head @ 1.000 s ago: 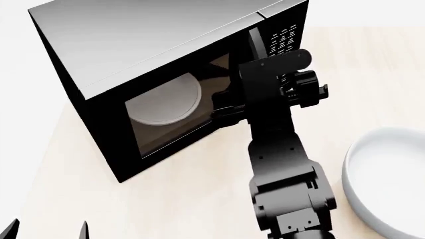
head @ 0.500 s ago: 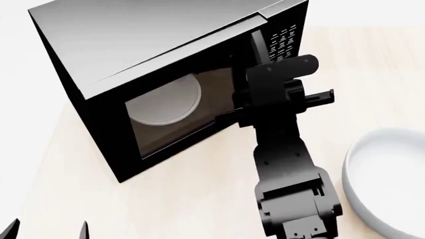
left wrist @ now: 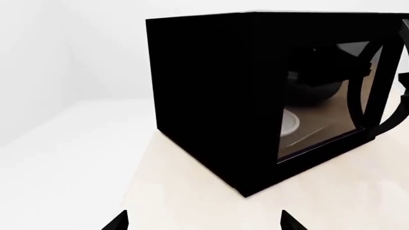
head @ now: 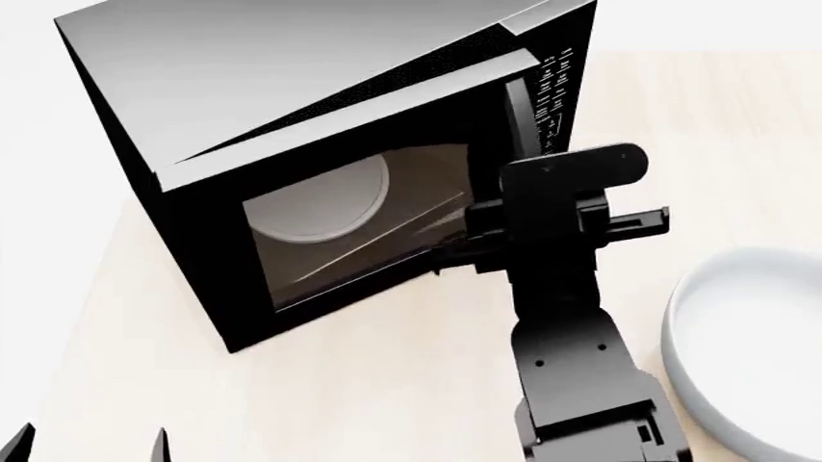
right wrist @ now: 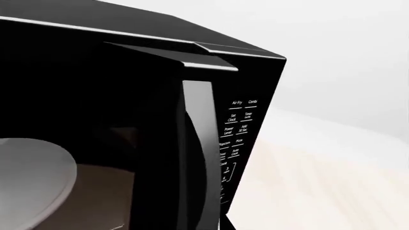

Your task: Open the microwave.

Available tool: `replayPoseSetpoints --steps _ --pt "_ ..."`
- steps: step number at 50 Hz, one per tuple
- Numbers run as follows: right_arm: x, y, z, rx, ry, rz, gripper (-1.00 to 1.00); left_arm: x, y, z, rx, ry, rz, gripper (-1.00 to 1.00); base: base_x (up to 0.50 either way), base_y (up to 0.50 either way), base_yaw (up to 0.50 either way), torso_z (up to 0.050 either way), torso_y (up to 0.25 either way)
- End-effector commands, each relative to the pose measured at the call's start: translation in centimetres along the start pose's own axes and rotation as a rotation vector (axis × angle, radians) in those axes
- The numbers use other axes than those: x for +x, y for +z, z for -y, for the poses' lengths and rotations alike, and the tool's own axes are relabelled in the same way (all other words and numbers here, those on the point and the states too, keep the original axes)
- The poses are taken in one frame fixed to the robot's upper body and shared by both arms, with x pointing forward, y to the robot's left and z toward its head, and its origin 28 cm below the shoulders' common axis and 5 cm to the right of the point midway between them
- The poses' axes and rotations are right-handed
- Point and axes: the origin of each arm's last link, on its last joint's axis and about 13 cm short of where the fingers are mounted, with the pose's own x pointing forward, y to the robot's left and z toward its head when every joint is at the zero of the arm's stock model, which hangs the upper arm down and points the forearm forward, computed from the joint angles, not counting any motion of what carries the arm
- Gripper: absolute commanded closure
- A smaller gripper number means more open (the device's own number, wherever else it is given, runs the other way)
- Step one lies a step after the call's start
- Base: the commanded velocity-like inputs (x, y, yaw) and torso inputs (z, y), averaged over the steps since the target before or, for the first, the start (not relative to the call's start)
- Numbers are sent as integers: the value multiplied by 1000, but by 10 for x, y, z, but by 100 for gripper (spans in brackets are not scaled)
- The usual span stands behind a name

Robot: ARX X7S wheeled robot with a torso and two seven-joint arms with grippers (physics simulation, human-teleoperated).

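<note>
A black microwave (head: 321, 164) with its door partly swung open stands on a pale wooden table (head: 385, 385), a black robot arm reaching to its door

At the far left, bare table runs past the microwave's blank black side to the table edge; the left gripper (head: 88, 445) shows only two fingertips, spread apart and holding nothing. The microwave sits toward the table's back left, grey-topped, its windowed door (head: 346, 236) angled outward, a white round turntable plate (head: 319, 200) inside. The vertical handle (right wrist: 198, 153) rises beside a panel (right wrist: 235, 139) reading "Air Fry", "Set Clock", "Timer", "Power Level", "Add 30 Sec", "Popcorn", "Pizza". The right gripper (head: 469, 245) is at the door's free edge (whether it is clamping cannot be told). A white bowl (head: 745, 346) lies at the right edge
</note>
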Motion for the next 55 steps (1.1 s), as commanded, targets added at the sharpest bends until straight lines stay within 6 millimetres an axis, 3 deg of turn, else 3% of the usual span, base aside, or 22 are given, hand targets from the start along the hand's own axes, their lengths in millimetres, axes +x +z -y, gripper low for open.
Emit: replayPoseSetpoints --steps 1,34,55 --pt "-23 0 -15 45 100 20 100 0 0 0 0 2 2 -100 0 0 0 0 0" --pt "-71 3 -22 39 135 96 100 1 -3 1 1 -5 -11 -100 0 0 0 0 0" --pt "-88 -10 -28 58 172 92 100 1 -1 -1 0 1 -5 -100 0 0 0 0 1"
